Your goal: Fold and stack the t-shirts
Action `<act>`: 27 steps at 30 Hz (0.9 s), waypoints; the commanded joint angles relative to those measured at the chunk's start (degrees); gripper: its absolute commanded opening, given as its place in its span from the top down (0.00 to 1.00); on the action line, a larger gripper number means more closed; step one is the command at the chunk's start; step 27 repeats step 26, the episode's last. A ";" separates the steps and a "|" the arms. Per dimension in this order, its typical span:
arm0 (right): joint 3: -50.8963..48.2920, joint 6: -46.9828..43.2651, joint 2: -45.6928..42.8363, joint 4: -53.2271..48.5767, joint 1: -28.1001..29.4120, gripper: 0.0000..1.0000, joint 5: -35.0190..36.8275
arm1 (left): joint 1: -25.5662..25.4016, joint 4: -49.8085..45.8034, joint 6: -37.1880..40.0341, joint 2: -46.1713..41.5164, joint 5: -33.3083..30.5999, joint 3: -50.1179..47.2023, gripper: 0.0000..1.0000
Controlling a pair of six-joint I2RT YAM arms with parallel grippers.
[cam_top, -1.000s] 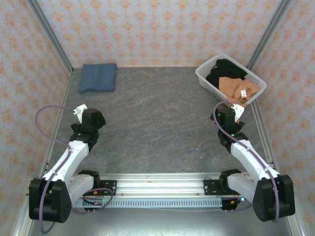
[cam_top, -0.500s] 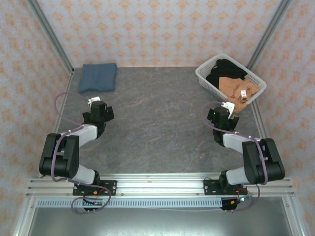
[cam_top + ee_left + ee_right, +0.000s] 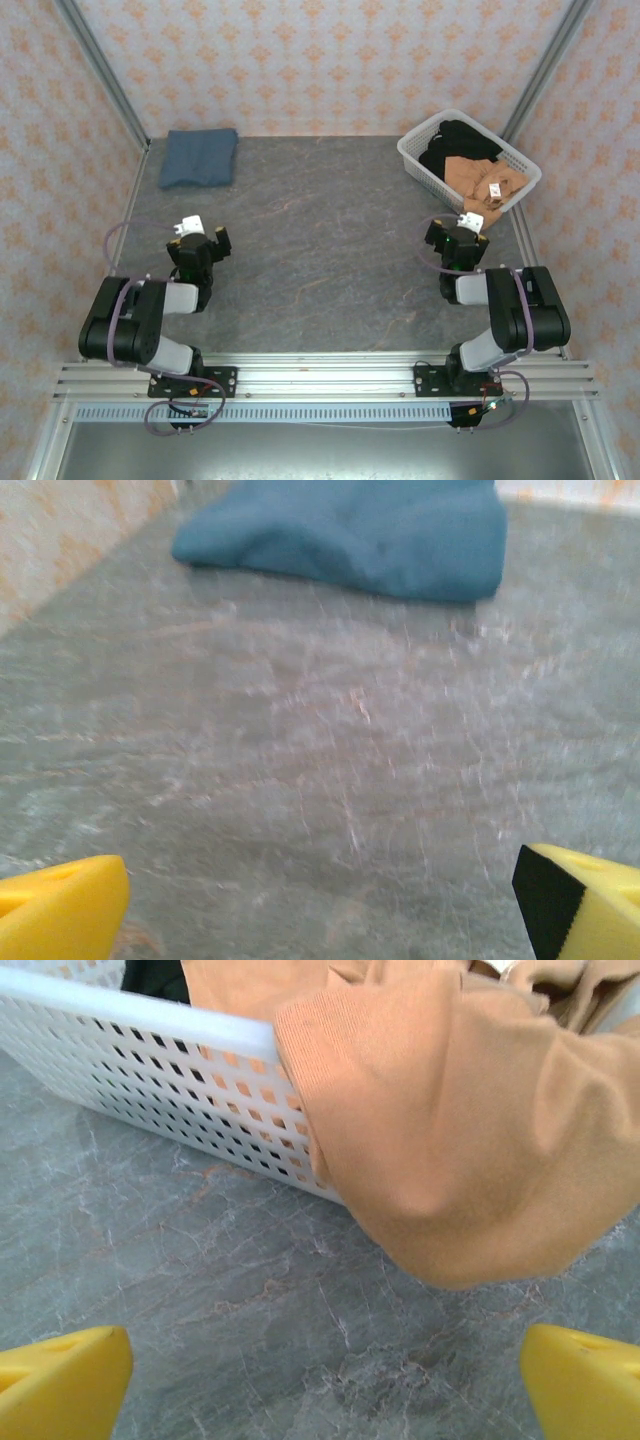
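A folded slate-blue t-shirt (image 3: 200, 157) lies at the table's far left corner, also ahead in the left wrist view (image 3: 350, 530). A tan-brown t-shirt with a white tag (image 3: 484, 183) spills over the near rim of the basket, close in front of the right wrist camera (image 3: 470, 1130). A black t-shirt (image 3: 458, 140) fills the basket's far part. My left gripper (image 3: 199, 238) is low over the bare table, open, with nothing between its yellow fingertips (image 3: 60, 915). My right gripper (image 3: 464, 232) is open just short of the hanging tan cloth, its fingertips (image 3: 60, 1385) wide apart.
The white plastic lattice basket (image 3: 415, 160) stands at the far right; its near wall (image 3: 150, 1060) is right ahead of the right gripper. Patterned walls and metal rails enclose the grey marbled table (image 3: 320, 240). Both arms are folded back near their bases.
Both arms have lowered their grippers closer to the table. The shirts and basket have not moved.
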 commanded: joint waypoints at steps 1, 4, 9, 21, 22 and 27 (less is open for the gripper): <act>1.89 0.93 0.08 0.53 -0.14 0.01 1.50 | -1.65 2.62 4.13 1.77 -3.13 4.54 0.00; 3.73 0.33 0.85 -1.98 0.58 0.01 2.85 | -1.62 1.47 3.86 1.53 -3.05 4.79 0.00; 3.46 0.19 0.62 -1.67 0.72 0.01 3.09 | -1.70 0.04 3.86 1.12 -3.22 5.23 0.00; 3.44 -0.04 0.65 -1.51 0.90 0.01 2.81 | -2.14 -0.72 4.13 1.01 -3.55 5.47 0.00; 3.46 0.00 0.62 -1.65 0.90 0.01 2.72 | -2.12 -0.72 4.14 1.03 -3.60 5.48 0.00; 3.02 -0.09 0.38 -1.03 0.90 0.01 2.62 | -2.11 -0.76 4.08 1.01 -3.58 5.45 0.00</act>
